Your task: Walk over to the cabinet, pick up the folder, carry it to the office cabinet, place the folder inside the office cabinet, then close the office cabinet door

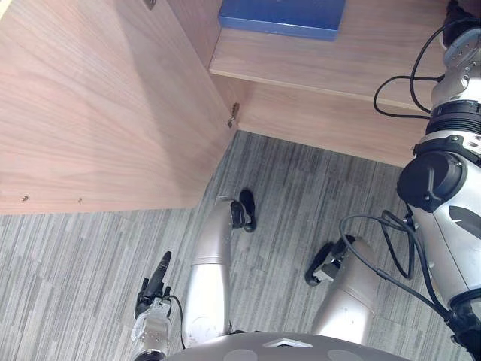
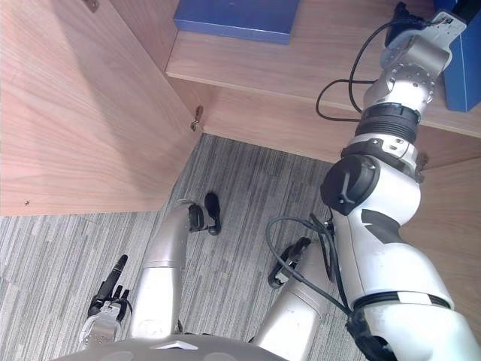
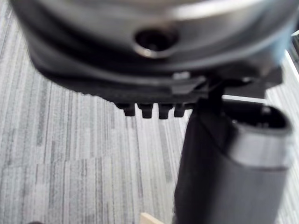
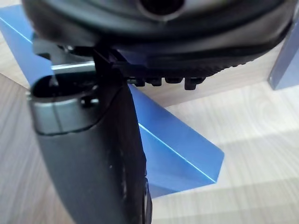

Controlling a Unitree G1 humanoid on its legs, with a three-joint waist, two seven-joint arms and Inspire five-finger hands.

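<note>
A blue folder (image 1: 282, 16) lies flat on the wooden shelf (image 1: 316, 68) of the open cabinet. The right wrist view has a flat blue folder (image 4: 177, 149) on the shelf boards, just past my right hand (image 4: 88, 154). That hand's thumb is straight, its fingers (image 4: 163, 80) are not curled round anything, and I cannot tell whether it touches the folder. My right arm reaches up to the shelf, the hand (image 2: 402, 15) at the view's top edge. My left hand (image 1: 154, 289) hangs low over the floor, fingers straight, holding nothing.
The cabinet's open door (image 1: 98, 105) stands as a large wood panel on the left, its hinge (image 1: 234, 114) by the shelf's lower corner. Another blue item (image 2: 460, 68) stands at the right end of the shelf. Grey striped carpet (image 1: 301, 188) runs below.
</note>
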